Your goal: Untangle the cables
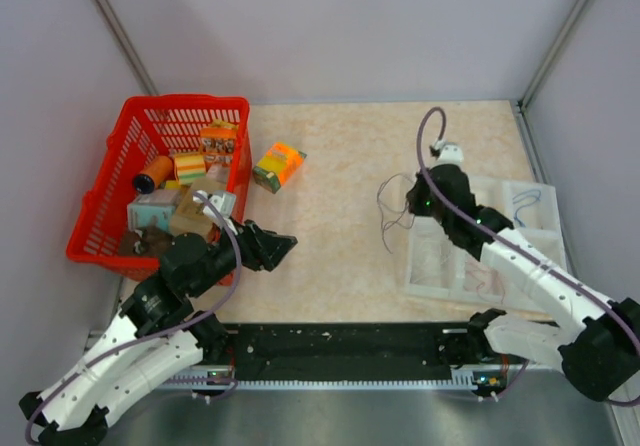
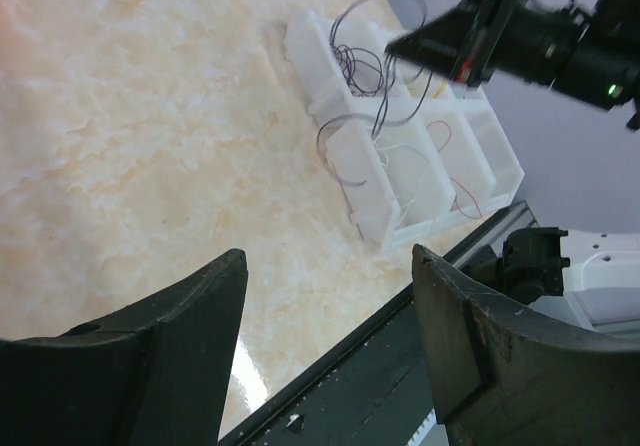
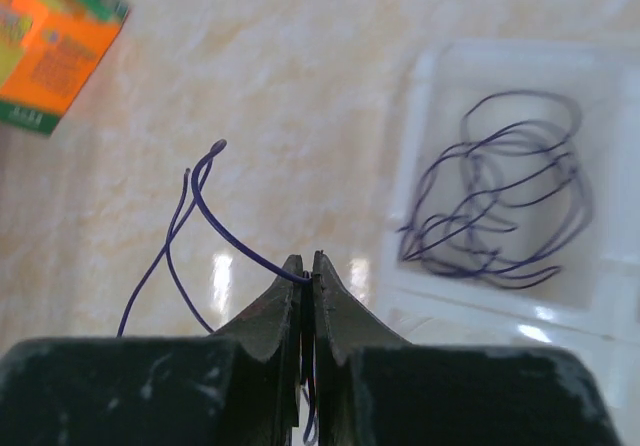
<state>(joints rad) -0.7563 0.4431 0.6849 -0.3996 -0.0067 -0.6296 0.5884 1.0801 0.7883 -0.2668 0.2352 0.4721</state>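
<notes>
Beige marbled counter (image 1: 340, 166), grey walls (image 1: 350, 26); print on the orange box (image 1: 278, 166) is unreadable. The right tool (image 3: 308, 266) pinches a purple cable (image 3: 235, 241) over the counter, with more cables (image 3: 500, 188) coiled in the clear tray (image 1: 440, 286). The left tool (image 2: 328, 256) gapes wide.

Pale grey-lilac walls (image 1: 350, 26) around a beige marble-patterned tabletop (image 1: 340, 246), soft glare.

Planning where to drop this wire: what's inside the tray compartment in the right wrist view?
A loose tangle of purple wires lies in that compartment of the clear tray; nothing else shows. The tray's nearer part is covered by the right gripper, shut on one purple wire.
</notes>
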